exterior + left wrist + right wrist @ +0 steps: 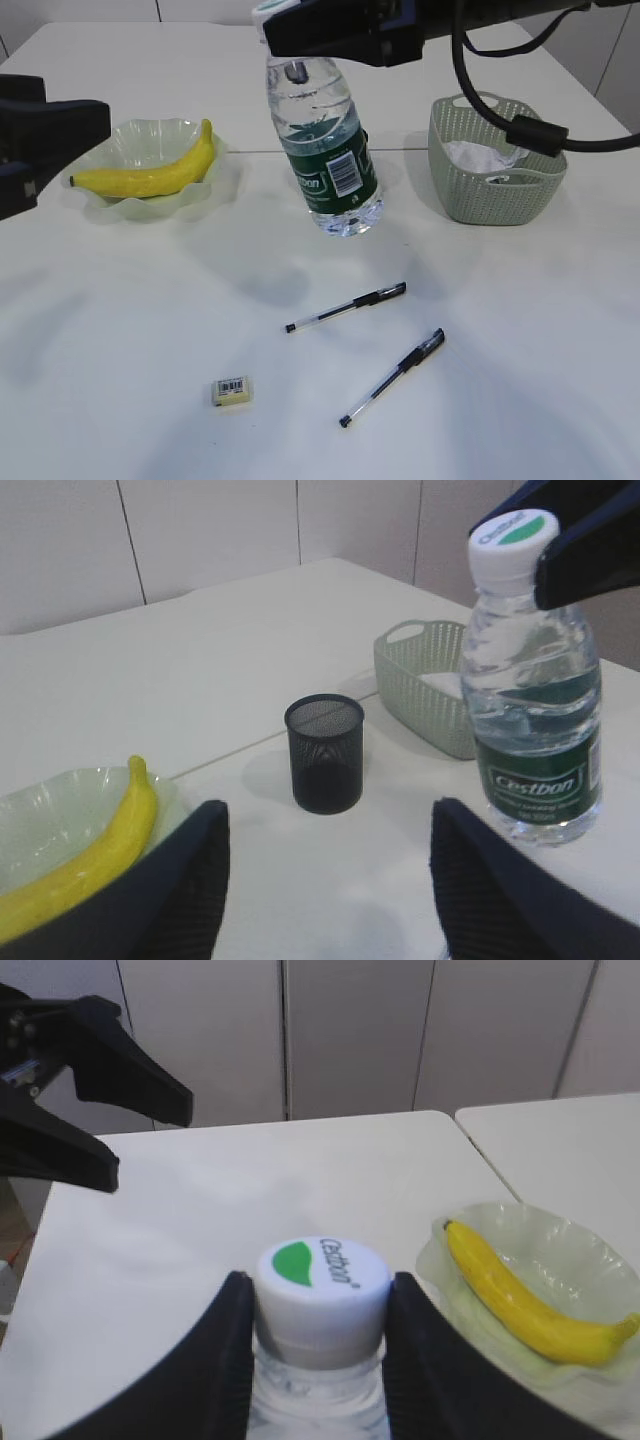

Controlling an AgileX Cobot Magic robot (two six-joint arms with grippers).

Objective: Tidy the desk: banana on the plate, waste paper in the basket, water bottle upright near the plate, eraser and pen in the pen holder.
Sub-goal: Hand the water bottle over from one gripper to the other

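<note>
The water bottle (327, 150) hangs upright over mid-desk, right of the plate (222, 182), its base above the desk surface. My right gripper (275, 25) is shut on its white cap (320, 1278), one finger on each side. The banana (150, 176) lies in the plate. Crumpled white paper (480, 158) sits in the basket (495, 195). Two pens (345, 307) (392, 377) and the eraser (231, 391) lie on the near desk. The pen holder (324, 752) stands upright beyond my left gripper (328, 820), which is open and empty, hovering left of the plate.
The right arm and its cables (520, 120) hang over the basket. A seam between two tabletops (250, 150) runs behind the plate and bottle. The banana (95, 855) and plate rim (40, 790) sit close to the left gripper's left finger.
</note>
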